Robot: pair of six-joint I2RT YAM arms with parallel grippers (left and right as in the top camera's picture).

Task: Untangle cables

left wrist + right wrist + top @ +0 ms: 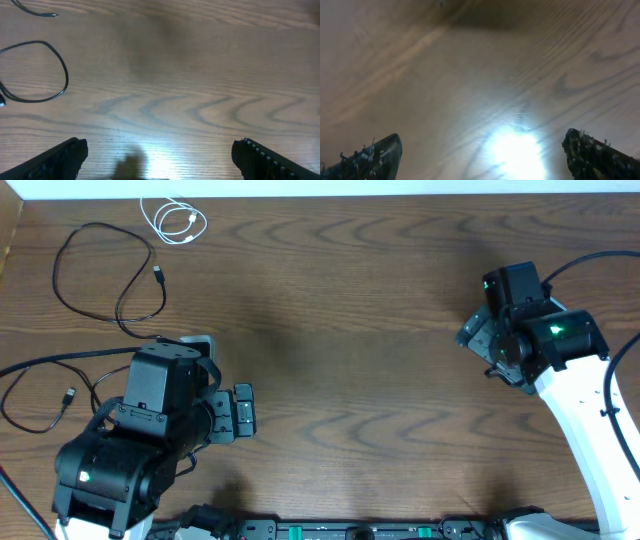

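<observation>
Closest in, the left gripper (160, 146) hovers high over bare table (360, 300), jaws spread wide and holding nothing. The right gripper (480, 145) hangs on the opposite side, jaws equally wide apart, with only wood grain beneath it. Both look parked clear of the work, probably so neither arm snags a line. Just left of the left arm lies the nearer black cable (68, 394), its plug free. Farther out, the looped black cable (158, 274) crosses only itself. At the far edge, the white cable (188, 222) sits coiled alone. All 3 lie apart from one another, so the untangling looks essentially finished, with at most 1 self-crossing loop left to straighten.
</observation>
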